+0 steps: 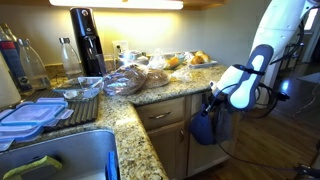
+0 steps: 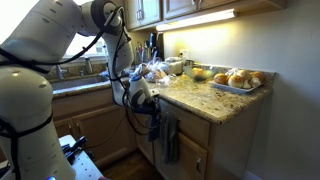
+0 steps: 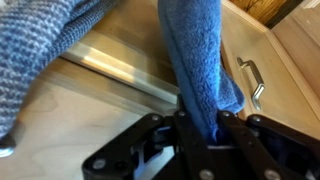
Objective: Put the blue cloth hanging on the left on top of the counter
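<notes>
The blue cloth (image 3: 200, 50) hangs down the front of the light wooden cabinets, below the rounded edge of the speckled granite counter (image 1: 150, 97). My gripper (image 3: 200, 128) is shut on this cloth, with the fabric pinched between its two fingers. In an exterior view the cloth (image 1: 204, 128) hangs under the gripper (image 1: 213, 100) at the counter's corner. The gripper (image 2: 150, 103) also shows against the cabinet front below the counter (image 2: 205, 100). A paler grey-blue cloth (image 3: 40, 40) hangs beside the blue one.
On the counter stand a black soda maker (image 1: 87, 40), bags of bread (image 1: 135, 78), bottles (image 1: 68, 55) and a tray of pastries (image 2: 235, 80). Plastic containers (image 1: 30, 115) lie by the sink (image 1: 60, 160). A metal drawer handle (image 3: 252, 78) is close to the cloth.
</notes>
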You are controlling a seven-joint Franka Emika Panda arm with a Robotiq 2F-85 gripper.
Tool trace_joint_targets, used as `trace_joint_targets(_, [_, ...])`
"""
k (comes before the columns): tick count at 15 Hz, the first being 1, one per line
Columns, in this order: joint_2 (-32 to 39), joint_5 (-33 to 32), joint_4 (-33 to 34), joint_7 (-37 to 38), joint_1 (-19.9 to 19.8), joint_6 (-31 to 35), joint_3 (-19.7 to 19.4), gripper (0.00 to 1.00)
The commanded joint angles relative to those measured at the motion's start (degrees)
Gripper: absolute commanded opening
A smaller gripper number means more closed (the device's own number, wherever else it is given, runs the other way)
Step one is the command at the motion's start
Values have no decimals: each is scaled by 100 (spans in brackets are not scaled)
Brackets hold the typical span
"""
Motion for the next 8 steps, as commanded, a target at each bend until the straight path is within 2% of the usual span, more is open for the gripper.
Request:
trace_joint_targets(1, [-302, 129, -544, -51, 363, -4, -225, 3])
trace_joint_targets(5, [-586, 448, -947, -87, 1000, 4, -642, 8])
trace_joint_targets(8, [-770, 886, -1162, -191, 1770, 7, -1214, 7])
